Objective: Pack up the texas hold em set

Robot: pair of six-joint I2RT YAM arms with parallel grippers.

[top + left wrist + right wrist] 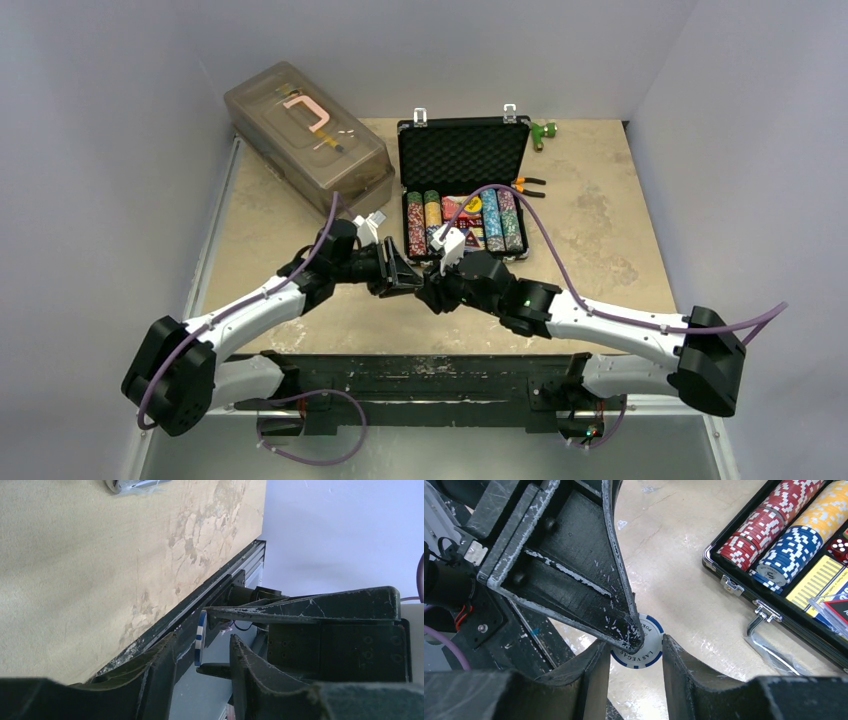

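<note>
The black briefcase (pixel 462 150) lies open at the back centre, with rows of poker chips (pixel 420 218) and card decks inside. In the right wrist view its rim (pixel 713 562), silver handle (pixel 758 621), red, blue and yellow chip rows (pixel 789 555), a red die (pixel 839 547) and a yellow card deck (pixel 814 582) show. My two grippers meet in front of the case. My right gripper (pixel 636 645) is shut on a blue-and-white chip (pixel 649 649), gripping its rim. My left gripper (pixel 204 641) is open, with one finger on each side of that chip's (pixel 201 630) faces, not touching it.
A large translucent grey-brown box (pixel 305 135) stands at the back left. Orange-handled pliers (pixel 528 184) lie right of the case and a green object (pixel 543 130) behind them. A black rail (pixel 420 375) runs along the near table edge. Clear plastic wrap (pixel 774 656) lies by the handle.
</note>
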